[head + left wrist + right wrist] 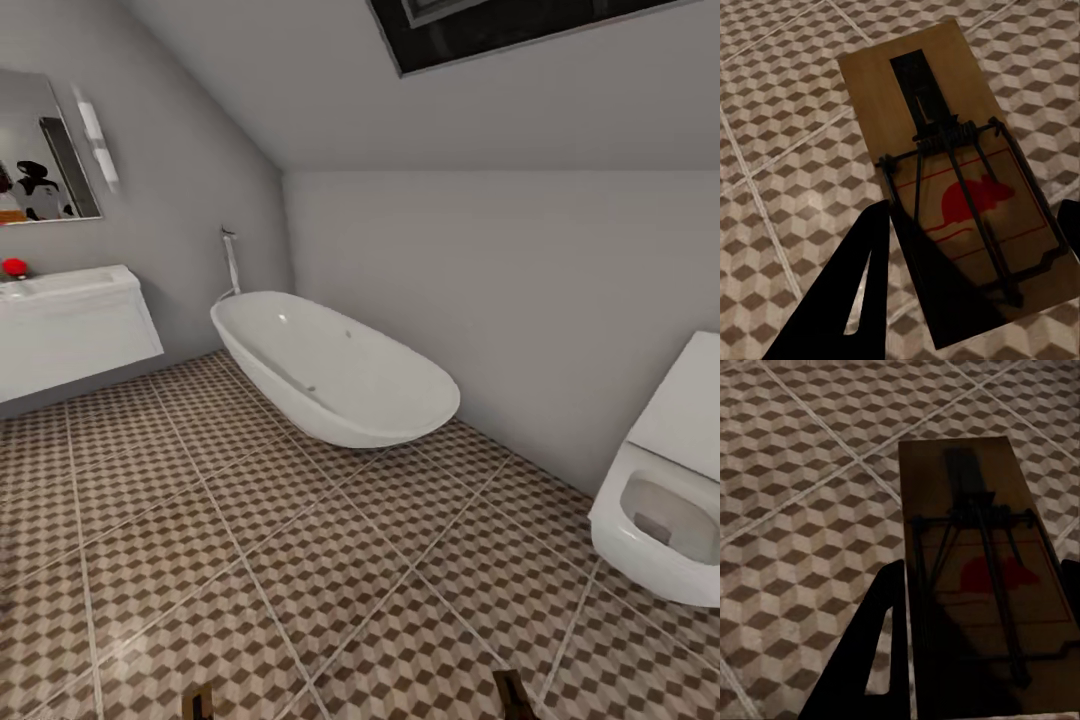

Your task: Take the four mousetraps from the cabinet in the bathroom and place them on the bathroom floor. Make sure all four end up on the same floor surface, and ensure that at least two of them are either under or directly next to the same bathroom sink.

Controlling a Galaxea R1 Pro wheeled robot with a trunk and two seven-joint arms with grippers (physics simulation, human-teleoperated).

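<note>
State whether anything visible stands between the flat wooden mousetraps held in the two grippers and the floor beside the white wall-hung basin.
Nothing visible does. Cube-patterned floor tiles run bare to the white basin unit; the white oval bathtub stands off to one side.
</note>
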